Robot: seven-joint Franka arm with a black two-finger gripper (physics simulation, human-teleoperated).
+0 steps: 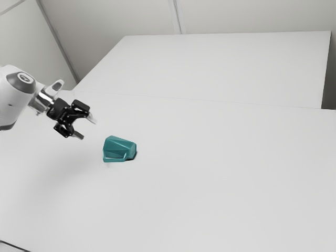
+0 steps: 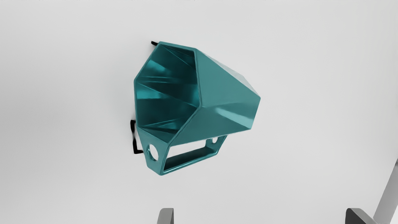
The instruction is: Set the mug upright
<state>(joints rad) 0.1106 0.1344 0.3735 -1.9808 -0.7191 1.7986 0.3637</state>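
Two fingers (image 2: pixel 166 216) stand wide apart with nothing between them, so the gripper (image 1: pixel 85 127) is open; it hangs above the table (image 1: pixel 210 184), just to the exterior view's left of the mug (image 1: pixel 119 149) and a little farther off. The mug lies on its side, its wide mouth (image 2: pixel 168 90) facing the exterior view's left, its narrower base (image 1: pixel 133 150) to the right and its handle (image 2: pixel 191 160) on the near side.

I judge the step in hand to be getting a grip. The body tapers and is faceted, so a firm hold near the rim, clear of the handle, should slip least. Then a small lift, a slow turn bringing the mouth up and the base under, and a gentle lowering until the base sits flat before letting go. Released while tilted, it could topple or roll.

Bare tabletop surrounds the mug, with the most open room to the right. The table's far edge (image 1: pixel 210 101) is well apart from it, as is a dark cable (image 1: pixel 14 246) at the near left.
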